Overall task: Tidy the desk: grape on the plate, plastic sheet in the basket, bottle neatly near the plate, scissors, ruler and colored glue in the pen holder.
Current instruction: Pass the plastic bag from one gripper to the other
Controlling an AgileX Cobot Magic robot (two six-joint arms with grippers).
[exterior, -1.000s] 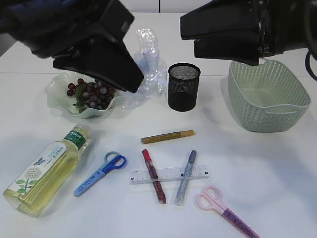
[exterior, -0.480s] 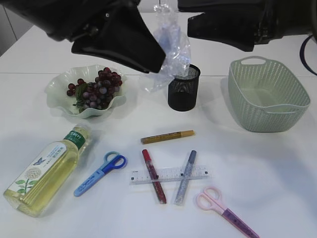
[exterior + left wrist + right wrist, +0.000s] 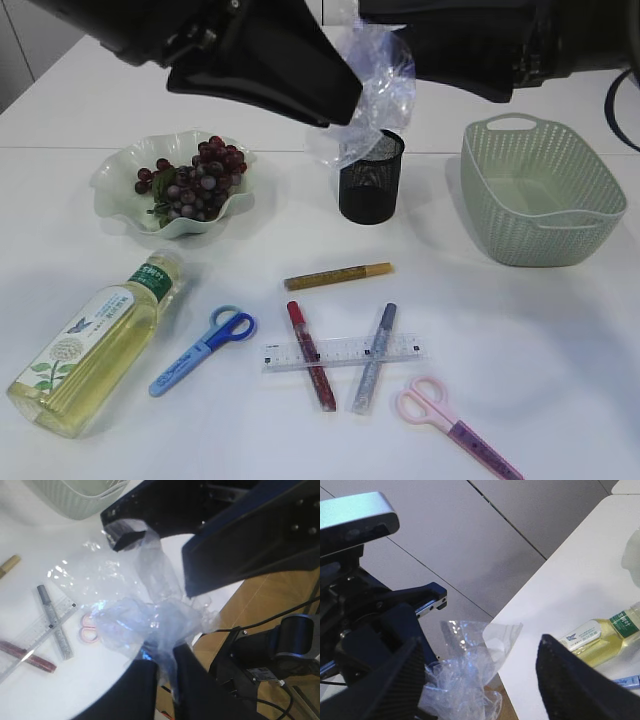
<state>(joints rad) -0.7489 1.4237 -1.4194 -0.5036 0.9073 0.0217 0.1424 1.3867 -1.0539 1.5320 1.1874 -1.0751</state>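
Note:
My left gripper (image 3: 335, 100) is shut on the crumpled clear plastic sheet (image 3: 372, 95) and holds it in the air above the black mesh pen holder (image 3: 371, 176). The sheet also shows in the left wrist view (image 3: 150, 610) and in the right wrist view (image 3: 465, 680). My right gripper (image 3: 480, 680) is open, its fingers either side of the sheet. The grapes (image 3: 190, 180) lie on the pale green plate (image 3: 112, 180). The bottle (image 3: 95, 345) lies on its side at front left. Blue scissors (image 3: 203, 348), pink scissors (image 3: 450, 420), the ruler (image 3: 340, 352) and three glue pens (image 3: 338, 275) lie at the front.
The green basket (image 3: 540, 190) stands at the right, with nothing showing in it. The pen holder stands between plate and basket. Both arms hang dark and large over the back of the table.
My left gripper has carried the plastic sheet right, from beside the plate to above the pen holder. The grapes now show unobstructed.

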